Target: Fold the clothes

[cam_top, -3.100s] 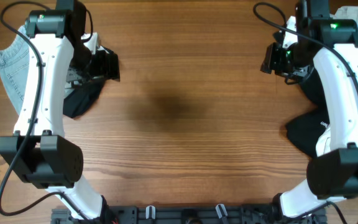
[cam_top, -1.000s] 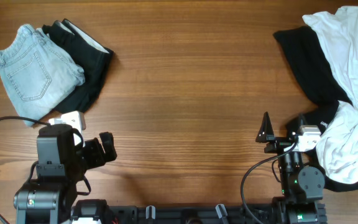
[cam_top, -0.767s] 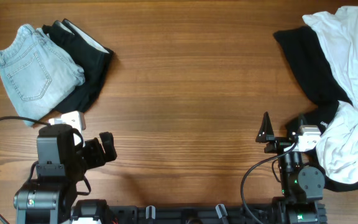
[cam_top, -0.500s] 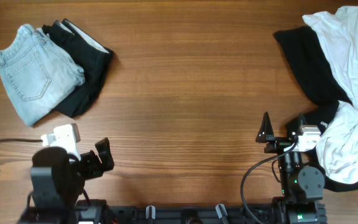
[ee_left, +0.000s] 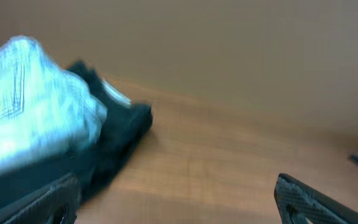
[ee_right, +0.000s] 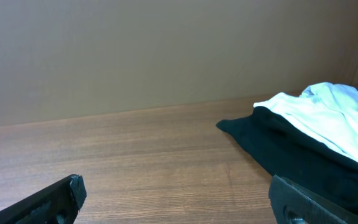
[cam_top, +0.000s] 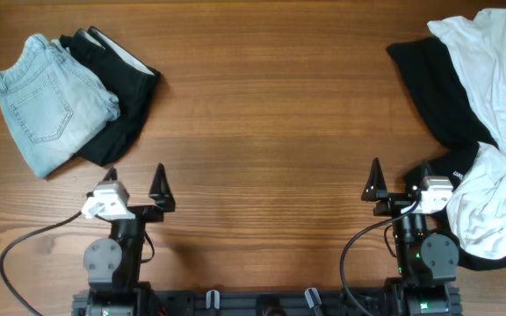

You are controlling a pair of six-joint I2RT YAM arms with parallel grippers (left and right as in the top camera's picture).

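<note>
Both arms sit tucked at the bottom edge of the wooden counter (cam_top: 262,132), the left hand (ee_left: 178,202) and the right hand (ee_right: 178,199) each with fingers spread wide — gripping nothing. At upper left, the folded light-blue denim shorts (cam_top: 46,101) lie against a black garment (cam_top: 123,105); the blurred left wrist view appears to show the same pair. At the right edge, a white shirt (cam_top: 499,96) sprawls over a second black garment (cam_top: 437,88) — both unfolded.
</note>
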